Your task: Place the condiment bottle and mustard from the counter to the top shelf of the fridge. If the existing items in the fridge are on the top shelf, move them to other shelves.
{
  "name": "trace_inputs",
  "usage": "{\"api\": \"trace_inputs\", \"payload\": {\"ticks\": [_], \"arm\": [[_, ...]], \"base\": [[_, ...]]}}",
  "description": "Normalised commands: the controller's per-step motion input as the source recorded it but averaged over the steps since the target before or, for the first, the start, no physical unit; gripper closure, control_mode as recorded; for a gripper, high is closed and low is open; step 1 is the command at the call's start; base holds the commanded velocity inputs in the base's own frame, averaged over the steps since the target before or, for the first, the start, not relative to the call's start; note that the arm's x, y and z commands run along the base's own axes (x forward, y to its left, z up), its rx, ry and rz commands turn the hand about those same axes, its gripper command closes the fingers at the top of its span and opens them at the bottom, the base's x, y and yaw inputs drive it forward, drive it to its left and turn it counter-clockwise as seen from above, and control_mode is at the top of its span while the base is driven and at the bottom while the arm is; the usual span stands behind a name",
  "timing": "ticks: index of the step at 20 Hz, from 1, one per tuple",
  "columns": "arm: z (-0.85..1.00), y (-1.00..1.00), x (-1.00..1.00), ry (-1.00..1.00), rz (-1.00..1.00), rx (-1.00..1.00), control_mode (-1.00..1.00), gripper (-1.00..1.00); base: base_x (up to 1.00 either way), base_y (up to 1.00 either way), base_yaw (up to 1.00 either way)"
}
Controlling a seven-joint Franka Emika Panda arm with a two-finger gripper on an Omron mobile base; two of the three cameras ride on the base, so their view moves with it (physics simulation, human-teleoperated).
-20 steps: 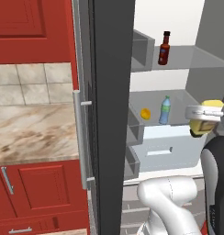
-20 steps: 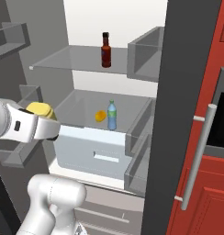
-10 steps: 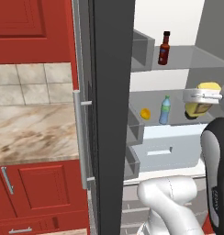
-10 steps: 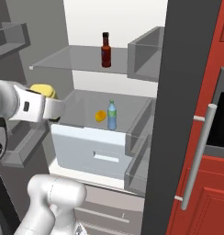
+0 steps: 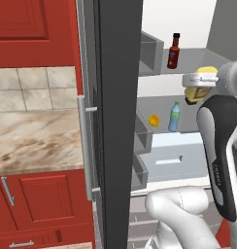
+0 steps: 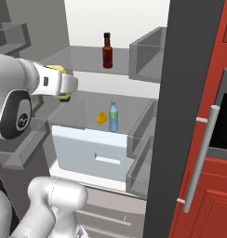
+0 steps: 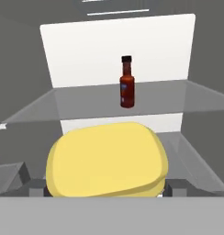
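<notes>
The gripper (image 7: pixel 104 195) grasps the mustard (image 7: pixel 107 158), jaws spread wide around its yellow body. It hangs in front of the fridge (image 5: pixel 121 97), about level with the shelf carrying the condiment bottle (image 7: pixel 127 83).

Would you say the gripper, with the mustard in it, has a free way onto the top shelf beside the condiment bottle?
Probably yes. The gripper holds the mustard about level with the top shelf; the fridge stands open, and the condiment bottle leaves bare shelf on both sides.
</notes>
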Motion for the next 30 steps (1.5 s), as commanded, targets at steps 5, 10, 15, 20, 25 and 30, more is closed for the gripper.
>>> {"api": "trace_inputs", "payload": {"ticks": [5,10,15,20,25,30], "arm": [[0.38,0.12,0.54,-0.05,0.07,-0.02,-1.0,1.0],[0.4,0.31,0.52,-0.03,0.09,-0.01,-1.0,1.0],[0.05,0.26,0.64,0.0,0.01,-0.04,-1.0,1.0],[0.0,0.29,0.61,0.0,0.0,-0.02,-1.0,1.0],[0.0,-0.07,0.29,0.0,0.0,0.0,-1.0,1.0],[0.0,0.11,0.22,0.0,0.0,0.0,-1.0,1.0]], "base": [[0.0,0.0,0.0],[0.0,0.0,0.0],[0.0,0.0,0.0],[0.0,0.0,0.0],[0.0,0.0,0.0],[0.0,0.0,0.0]]}}
